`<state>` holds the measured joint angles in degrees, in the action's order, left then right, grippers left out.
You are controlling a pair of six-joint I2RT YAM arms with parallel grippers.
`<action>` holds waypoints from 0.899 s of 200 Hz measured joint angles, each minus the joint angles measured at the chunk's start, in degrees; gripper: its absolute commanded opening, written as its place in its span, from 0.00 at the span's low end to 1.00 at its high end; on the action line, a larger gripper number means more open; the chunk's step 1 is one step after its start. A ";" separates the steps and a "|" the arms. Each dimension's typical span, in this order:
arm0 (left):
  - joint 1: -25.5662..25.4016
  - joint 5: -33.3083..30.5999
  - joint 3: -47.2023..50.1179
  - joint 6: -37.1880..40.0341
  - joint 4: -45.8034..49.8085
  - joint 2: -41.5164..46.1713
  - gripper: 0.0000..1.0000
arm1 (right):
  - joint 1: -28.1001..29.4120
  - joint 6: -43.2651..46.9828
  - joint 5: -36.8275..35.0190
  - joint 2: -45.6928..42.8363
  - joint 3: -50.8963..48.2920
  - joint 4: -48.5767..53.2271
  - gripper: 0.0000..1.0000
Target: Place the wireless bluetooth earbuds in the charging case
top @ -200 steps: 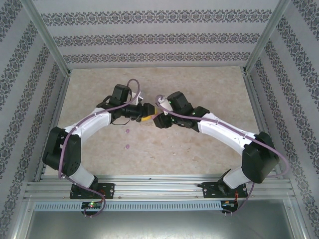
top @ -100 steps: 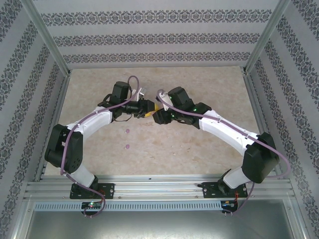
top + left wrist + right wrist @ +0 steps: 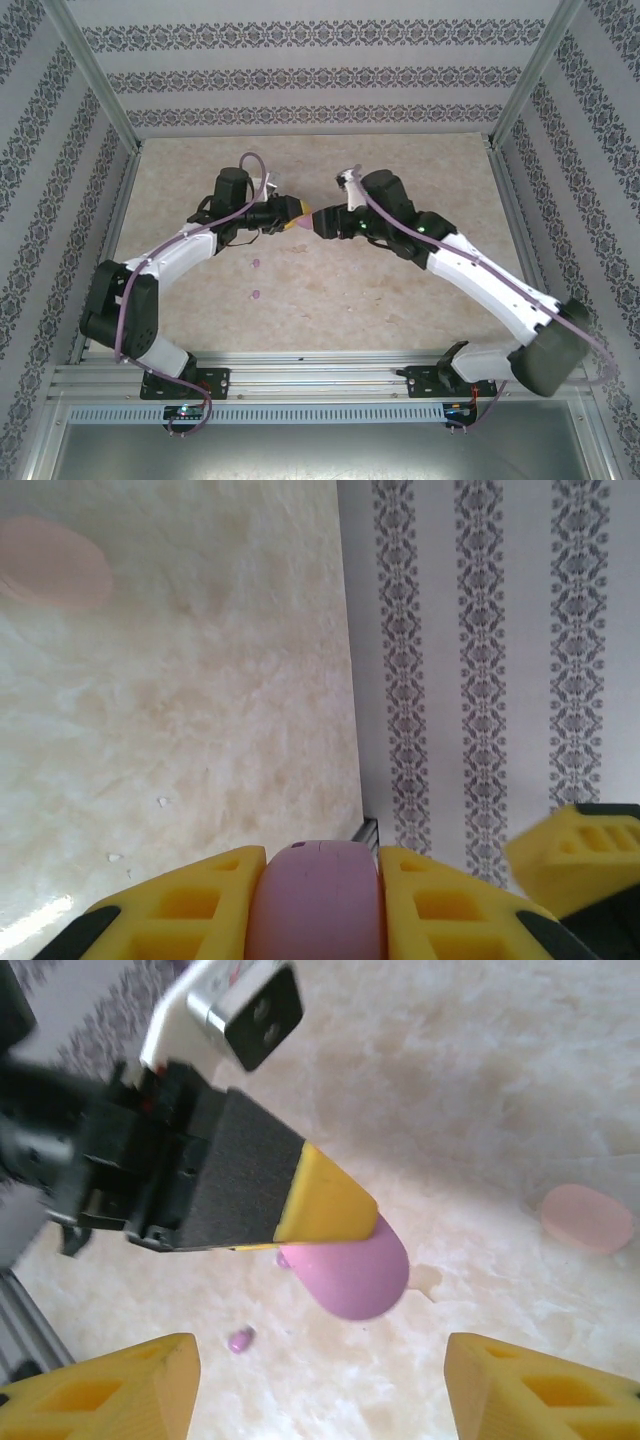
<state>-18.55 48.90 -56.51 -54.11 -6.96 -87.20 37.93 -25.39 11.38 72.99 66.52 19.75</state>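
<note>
Purple charging case (image 3: 350,1280) pinched by left pincer (image 3: 297,217) over open table (image 3: 400,300).

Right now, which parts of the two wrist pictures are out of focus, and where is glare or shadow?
Left wrist view: the purple case in the left gripper is soft, the pink case a blur, glare on the table at lower left. Right wrist view: the left gripper is blurred; the purple case casts a faint shadow.

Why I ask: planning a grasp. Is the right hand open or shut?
Open: its wrist view shows the fingers of the right hand wide apart, nothing between them; the left hand holds the purple case.
</note>
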 measured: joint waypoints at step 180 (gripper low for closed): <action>0.13 -4.59 2.12 -14.23 -13.70 6.60 0.07 | -6.69 -41.68 15.78 4.20 -9.73 -32.15 0.64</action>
<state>-18.41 44.31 -54.39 -68.34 -20.67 -80.60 31.24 -67.07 27.16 77.19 56.80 -12.40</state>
